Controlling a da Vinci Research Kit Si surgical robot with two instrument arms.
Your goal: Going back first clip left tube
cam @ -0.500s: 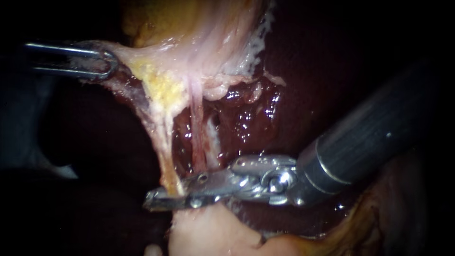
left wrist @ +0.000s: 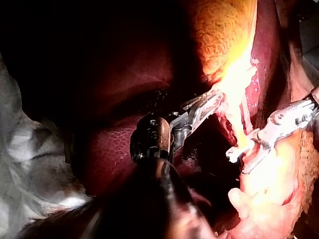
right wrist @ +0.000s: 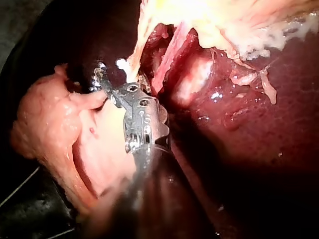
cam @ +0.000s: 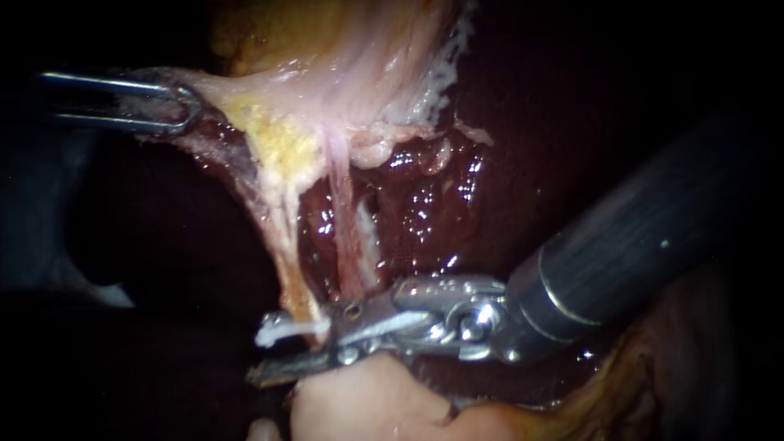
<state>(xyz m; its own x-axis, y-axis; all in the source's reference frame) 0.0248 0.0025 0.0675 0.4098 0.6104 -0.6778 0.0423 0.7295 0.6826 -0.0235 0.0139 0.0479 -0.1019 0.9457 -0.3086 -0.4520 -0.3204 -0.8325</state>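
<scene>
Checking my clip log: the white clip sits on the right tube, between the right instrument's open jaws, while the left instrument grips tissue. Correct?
No. The endoscope view shows the white clip on the left tube, not the right one. The rest holds: the right instrument has its jaws open around it, and the left instrument grips tissue.

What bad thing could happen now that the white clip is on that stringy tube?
The right instrument has open jaws right beside the clip on the left tube; backing out crookedly might snag it or tug it loose. The left instrument holds the tissue stretched tight, so a harder pull might tear the thin tube.
</scene>
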